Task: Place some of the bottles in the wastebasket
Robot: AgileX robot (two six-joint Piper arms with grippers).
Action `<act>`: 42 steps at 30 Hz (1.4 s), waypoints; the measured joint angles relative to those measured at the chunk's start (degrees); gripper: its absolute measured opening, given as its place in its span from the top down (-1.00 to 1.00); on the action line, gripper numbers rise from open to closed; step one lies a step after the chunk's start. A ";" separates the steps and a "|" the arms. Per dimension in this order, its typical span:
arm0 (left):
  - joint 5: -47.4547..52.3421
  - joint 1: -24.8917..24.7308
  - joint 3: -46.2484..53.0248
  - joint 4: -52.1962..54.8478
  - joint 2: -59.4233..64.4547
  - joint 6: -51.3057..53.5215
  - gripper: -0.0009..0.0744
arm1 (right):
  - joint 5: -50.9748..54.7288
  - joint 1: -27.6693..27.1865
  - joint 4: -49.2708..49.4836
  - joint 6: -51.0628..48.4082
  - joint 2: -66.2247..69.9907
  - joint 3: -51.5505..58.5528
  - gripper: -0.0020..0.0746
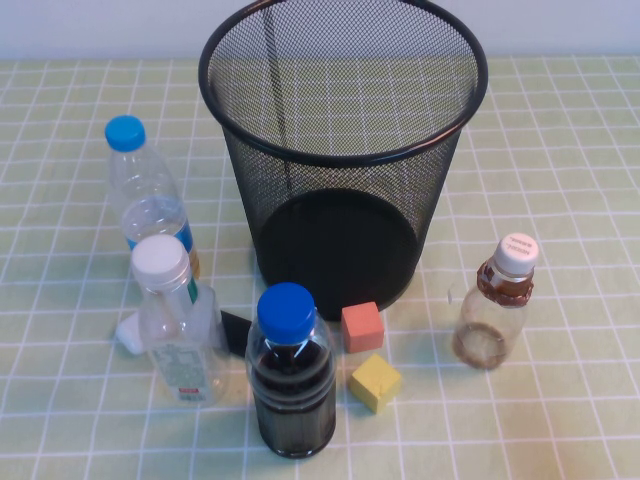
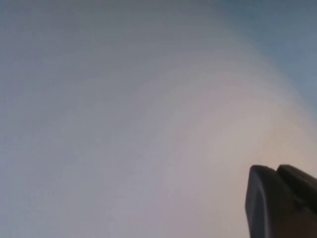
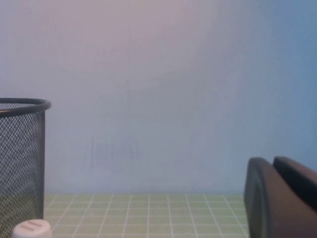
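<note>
Wastebasket [image 1: 343,150], black mesh, stands upright at the far middle of the checked bench [image 1: 560,200]. To my left I see the labelled bottle [image 1: 178,320] upright, near the front beside the dark bottle [image 1: 291,372]; the blue-labelled bottle [image 1: 147,192] stands behind it. The brown-banded bottle [image 1: 497,300] stands alone on the right. Red block [image 1: 362,327] and yellow block [image 1: 375,382] lie before the basket. Left tool [image 2: 282,203] and right tool [image 3: 280,198] are raised; each is together.
</note>
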 joint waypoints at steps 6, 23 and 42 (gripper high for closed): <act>27.72 0.00 -16.14 -0.09 10.73 0.12 0.99 | -0.11 0.00 0.00 0.90 0.00 0.00 0.97; 44.92 0.00 -18.45 -22.31 28.17 22.82 0.99 | -0.11 0.00 3.43 2.69 0.00 0.00 0.97; 56.96 -7.46 -19.32 -56.06 46.24 63.70 -0.03 | 1.54 0.00 5.56 2.79 0.00 0.00 0.97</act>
